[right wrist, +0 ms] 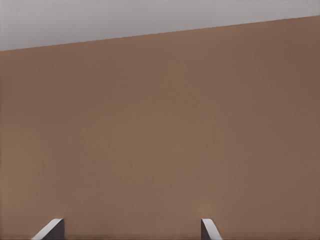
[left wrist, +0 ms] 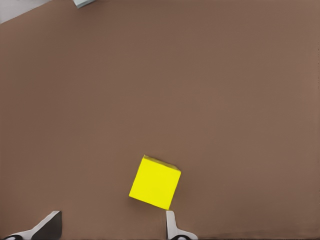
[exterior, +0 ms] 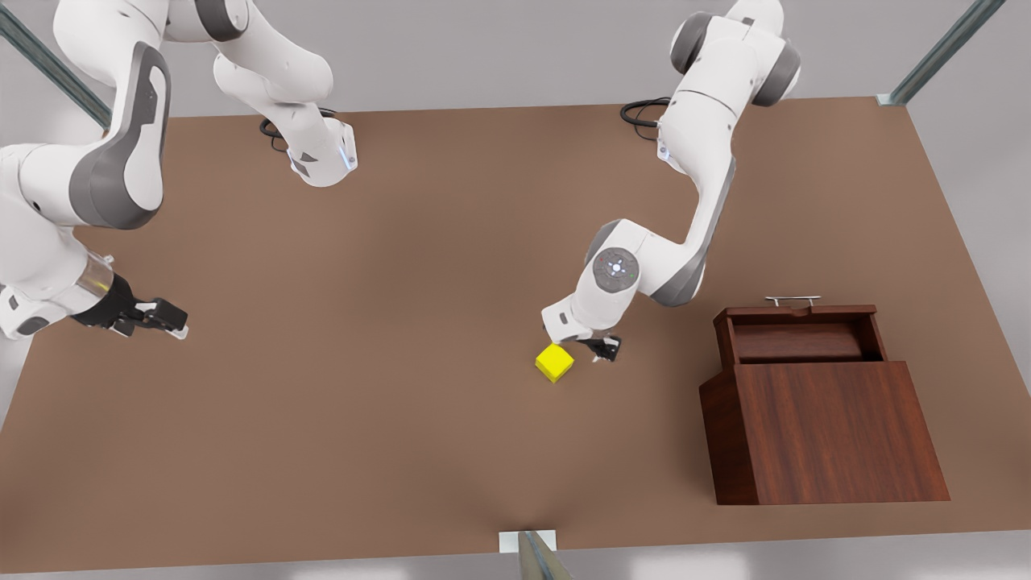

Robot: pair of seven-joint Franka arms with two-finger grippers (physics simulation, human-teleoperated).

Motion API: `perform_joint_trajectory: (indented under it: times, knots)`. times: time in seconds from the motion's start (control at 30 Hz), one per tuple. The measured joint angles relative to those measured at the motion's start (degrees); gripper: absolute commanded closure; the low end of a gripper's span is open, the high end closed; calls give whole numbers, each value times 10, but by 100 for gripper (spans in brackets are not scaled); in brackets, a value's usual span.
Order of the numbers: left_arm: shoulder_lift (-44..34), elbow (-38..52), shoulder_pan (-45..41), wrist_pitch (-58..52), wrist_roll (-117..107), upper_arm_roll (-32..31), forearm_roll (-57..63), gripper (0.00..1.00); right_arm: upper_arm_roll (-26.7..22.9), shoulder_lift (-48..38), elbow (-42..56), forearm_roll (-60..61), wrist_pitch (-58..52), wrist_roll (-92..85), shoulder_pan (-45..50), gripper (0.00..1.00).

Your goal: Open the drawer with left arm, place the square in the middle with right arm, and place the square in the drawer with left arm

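The yellow square rests on the bare brown tabletop near its middle. My left gripper hovers just beside it toward the front view's right, open and holding nothing. In the left wrist view the square lies just ahead of one fingertip, not between the fingers of the left gripper. The reddish-brown drawer stands pulled out of its cabinet, its silver handle facing the far side. My right gripper waits open at the front view's left, over bare table.
The cabinet occupies the table's near corner on the front view's right. Black cables lie by the arm bases at the far edge. A metal frame post meets the near edge, and another rises at the far corner.
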Motion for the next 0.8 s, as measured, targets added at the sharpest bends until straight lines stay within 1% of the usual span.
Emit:
perform_joint_trajectory:
  times: [0.1,0.3,0.4,0.8]
  knots:
    - [29,18,0,8,49,-20,1,0,0,0,1,0,1,-1,-1,0]
    - [80,38,1,17,176,-21,2,0,0,0,1,0,5,0,-2,0]
    - [100,39,3,37,181,-30,-1,0,-1,1,1,2,6,0,-3,0]
    - [140,39,6,66,202,-24,-28,0,1,1,1,4,7,-4,-7,0]
